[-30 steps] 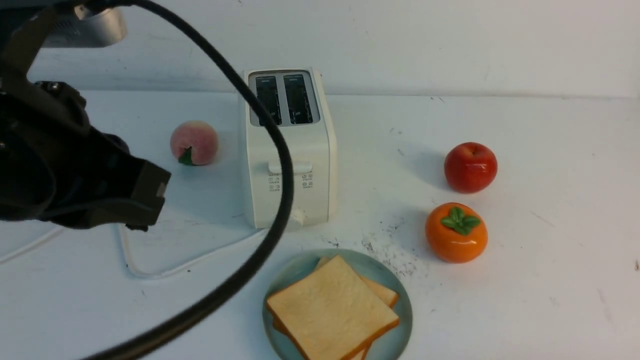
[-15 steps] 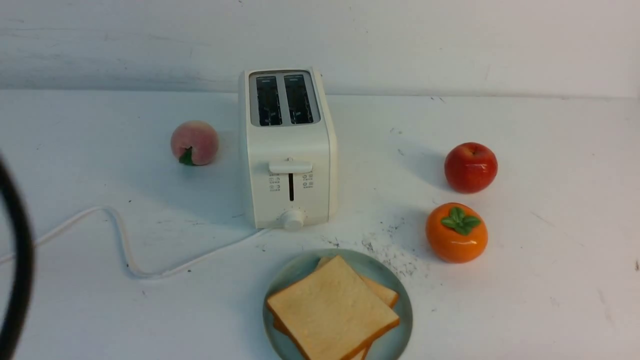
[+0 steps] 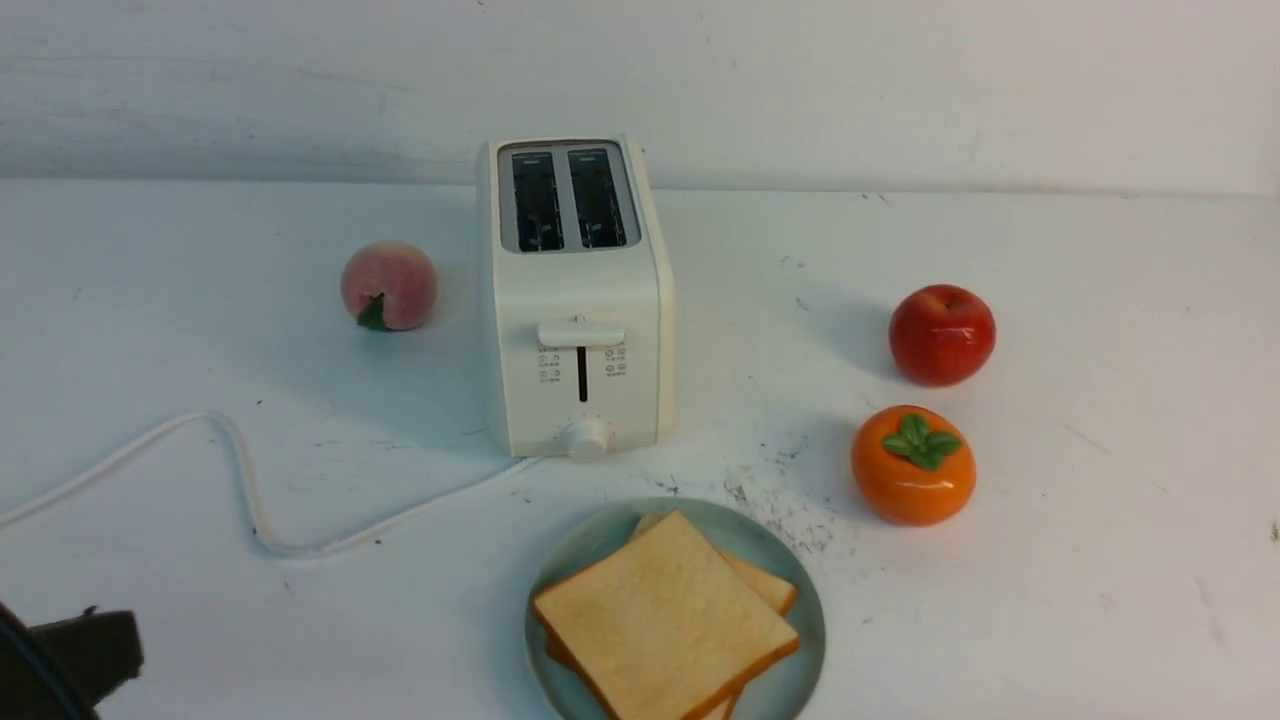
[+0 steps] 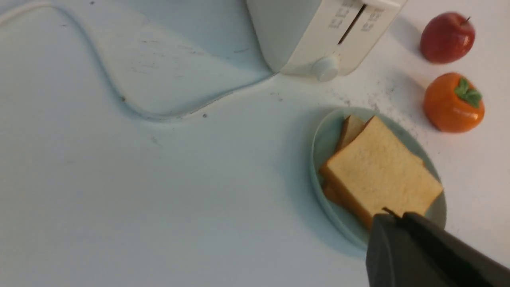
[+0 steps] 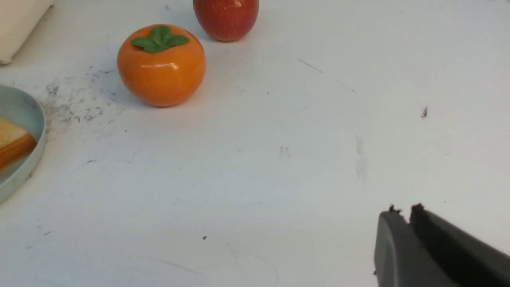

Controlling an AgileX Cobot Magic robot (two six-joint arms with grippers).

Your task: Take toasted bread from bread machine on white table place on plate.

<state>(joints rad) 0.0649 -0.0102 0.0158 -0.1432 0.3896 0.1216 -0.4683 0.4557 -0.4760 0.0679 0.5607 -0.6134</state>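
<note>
White bench (image 3: 1050,600) carries everything: both toasted bread (image 3: 665,620) slices lie stacked on the plate (image 3: 800,655), well away from your pressed-together left gripper (image 4: 392,215). Judge them light, soft, crumbly; pinch a crust edge.

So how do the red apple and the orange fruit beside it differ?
The apple is deep red with a bare dimpled top; the persimmon is bright orange with a green leafy cap. The apple looks taller and rounder, the persimmon squatter. The apple sits farther back, level with the toaster; the persimmon sits closer to the plate. Both are glossy, upright and untouched.
</note>
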